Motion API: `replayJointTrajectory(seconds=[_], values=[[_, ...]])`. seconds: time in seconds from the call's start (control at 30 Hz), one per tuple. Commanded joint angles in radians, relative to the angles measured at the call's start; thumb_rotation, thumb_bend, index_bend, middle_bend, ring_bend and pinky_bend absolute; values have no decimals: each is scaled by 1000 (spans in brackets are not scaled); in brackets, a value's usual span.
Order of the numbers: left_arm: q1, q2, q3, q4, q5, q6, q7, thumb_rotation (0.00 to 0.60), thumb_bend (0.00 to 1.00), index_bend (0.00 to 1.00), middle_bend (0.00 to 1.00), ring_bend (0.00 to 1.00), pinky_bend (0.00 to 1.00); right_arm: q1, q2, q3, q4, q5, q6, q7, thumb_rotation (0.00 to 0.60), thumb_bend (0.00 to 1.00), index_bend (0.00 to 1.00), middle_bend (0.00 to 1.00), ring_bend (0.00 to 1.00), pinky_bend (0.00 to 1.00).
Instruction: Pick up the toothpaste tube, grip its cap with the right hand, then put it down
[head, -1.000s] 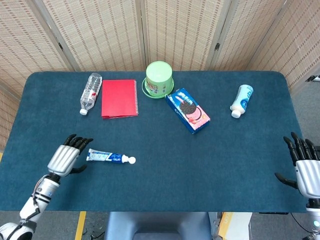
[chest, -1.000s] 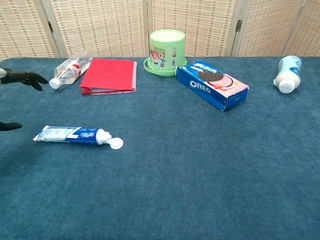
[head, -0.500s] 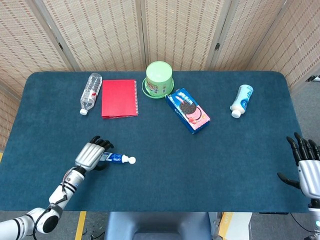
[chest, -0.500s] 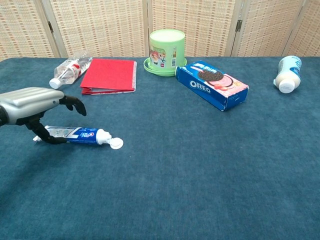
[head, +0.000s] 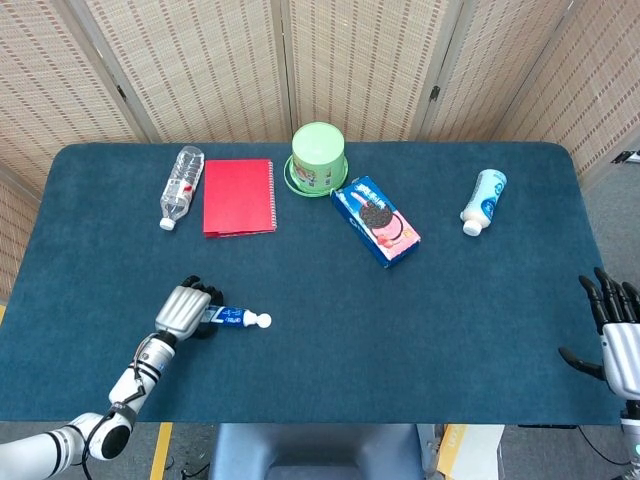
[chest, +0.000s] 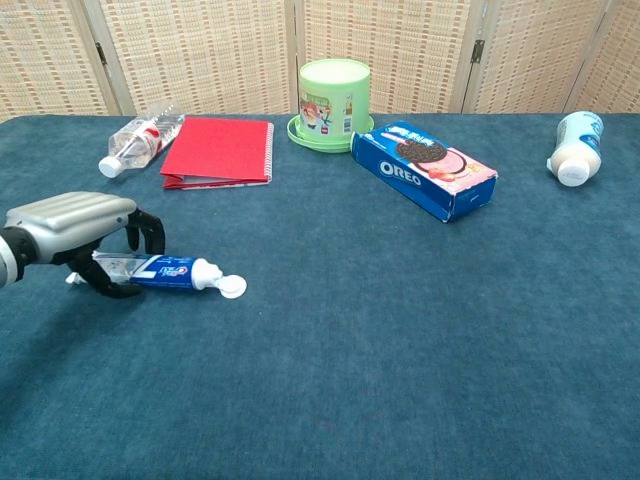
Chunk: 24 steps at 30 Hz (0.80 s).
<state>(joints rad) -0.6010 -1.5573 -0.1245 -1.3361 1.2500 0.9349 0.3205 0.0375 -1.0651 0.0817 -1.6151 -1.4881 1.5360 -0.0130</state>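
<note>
The blue-and-white toothpaste tube (head: 236, 318) (chest: 172, 270) lies flat near the table's front left, its white cap (head: 264, 321) (chest: 232, 288) pointing right. My left hand (head: 183, 310) (chest: 75, 225) covers the tube's tail end. Its fingers curl down behind the tube and the thumb wraps in front, so the hand grips it against the cloth. My right hand (head: 615, 335) hovers at the table's right edge with fingers spread, holding nothing, far from the tube. The chest view does not show it.
At the back left lie a water bottle (head: 180, 185) (chest: 135, 142) and a red notebook (head: 238, 196) (chest: 218, 150). A green tub (head: 318, 158) (chest: 333, 100) and an Oreo box (head: 377, 220) (chest: 425, 170) sit mid-back. A white bottle (head: 484, 200) (chest: 575, 148) lies back right.
My left hand moved right from beside the tube onto its tail, lowered and curled its fingers around it. My right hand drifted slightly right at the table edge.
</note>
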Motion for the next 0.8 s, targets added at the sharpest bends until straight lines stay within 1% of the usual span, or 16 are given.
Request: replayJointTrajectory(seconds=[0.03,0.17,0.27,0.3,0.4,0.5,0.63,0.73,0.8], values=[[-6,-12,3,25,7,4,-15,600,317,474,448,411,218,-1,0,0,-1,0,2,0,600,0,0,0,75,49],[-12,-22,6,51,13,1,-37,600,364,496,486,444,237,-3,-2,-1,-2,0,3,-3,600,0,0,0,75,49],[-16,-30,8,78,24,2,-61,600,418,525,542,491,288,-3,-3,0,-2,1,2,-5,600,0,0,0,75,49],[-18,-32,9,87,31,3,-72,600,438,542,569,515,338,-3,-3,0,-2,2,1,-6,600,0,0,0,74,49],[-23,-31,15,111,63,4,-137,600,468,589,633,581,533,0,-1,-1,-3,-3,-3,-9,600,0,0,0,74,49],[-29,-28,23,140,120,27,-219,600,499,633,699,643,598,9,8,-2,-10,-22,-7,-8,600,0,0,0,74,49],[-36,-14,30,163,200,81,-340,600,527,668,741,678,628,30,19,2,-32,-62,-8,6,600,0,0,0,74,49],[-50,13,26,148,254,123,-431,600,541,682,754,690,633,62,24,8,-56,-103,-24,16,600,0,0,0,74,49],[-61,30,21,133,281,145,-463,600,554,683,764,697,633,85,25,12,-72,-128,-39,21,600,0,0,0,74,49]])
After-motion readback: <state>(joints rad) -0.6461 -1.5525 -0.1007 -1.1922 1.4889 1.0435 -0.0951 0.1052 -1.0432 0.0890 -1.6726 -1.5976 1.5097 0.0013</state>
